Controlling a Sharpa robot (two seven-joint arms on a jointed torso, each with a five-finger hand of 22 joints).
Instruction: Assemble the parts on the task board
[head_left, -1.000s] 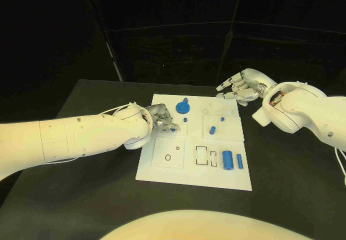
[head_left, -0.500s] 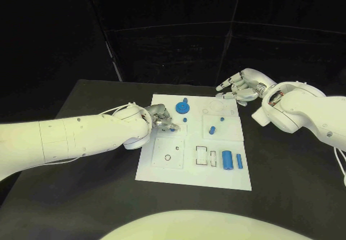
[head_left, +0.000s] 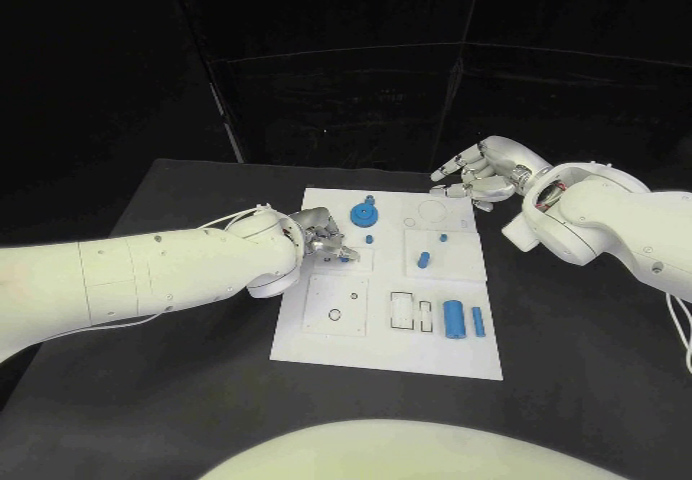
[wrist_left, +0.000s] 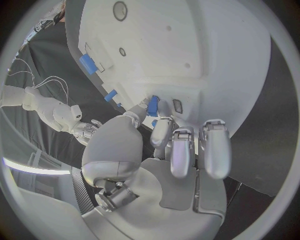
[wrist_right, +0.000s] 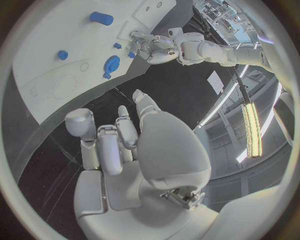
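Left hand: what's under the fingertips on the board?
The left hand pinches a small blue part over the task board. A small dark slot sits beside it. The fingers cover the part's lower end, so seating is unclear.

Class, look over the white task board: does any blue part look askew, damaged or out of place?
Nothing stands out. The white task board lies flat on the black table, and the loose blue cylinder and thin blue bar lie side by side on it. The left hand holds a small blue part over a slot.
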